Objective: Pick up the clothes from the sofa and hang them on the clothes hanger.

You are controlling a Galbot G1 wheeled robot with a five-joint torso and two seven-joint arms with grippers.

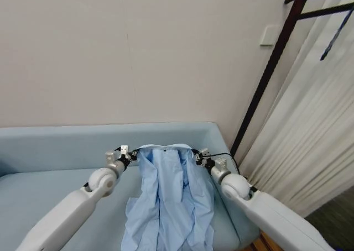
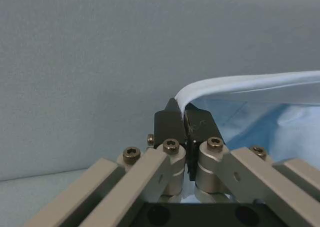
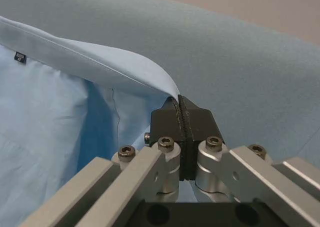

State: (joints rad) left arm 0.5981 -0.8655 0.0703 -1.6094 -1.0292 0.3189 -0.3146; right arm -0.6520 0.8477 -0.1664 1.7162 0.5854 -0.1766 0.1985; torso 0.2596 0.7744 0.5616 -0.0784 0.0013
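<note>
On my left, the left gripper [image 1: 126,153] is clamped on one end of the collar of the light blue fabric shirt [image 1: 168,201]; in the left wrist view its black pads [image 2: 167,124] pinch the folded edge tight. The shirt hangs open-fronted between the two arms, its collar stretched level in front of the backrest of the pale blue upholstered sofa [image 1: 50,146]. The tails trail down toward the seat cushion, and I cannot tell whether the hem is clear of it. The right gripper [image 1: 200,156] grips the other end of the collar, jaws closed on the fabric. Further right stands the dark slanted-post clothes rack [image 1: 269,68], well apart from the shirt, beside a white pleated curtain [image 1: 315,129]. I judge the pick-up done and the set-down the step in hand. Next I would need to lower both arms together, lay the collar on the sofa and open both grippers to let go of the shirt
</note>
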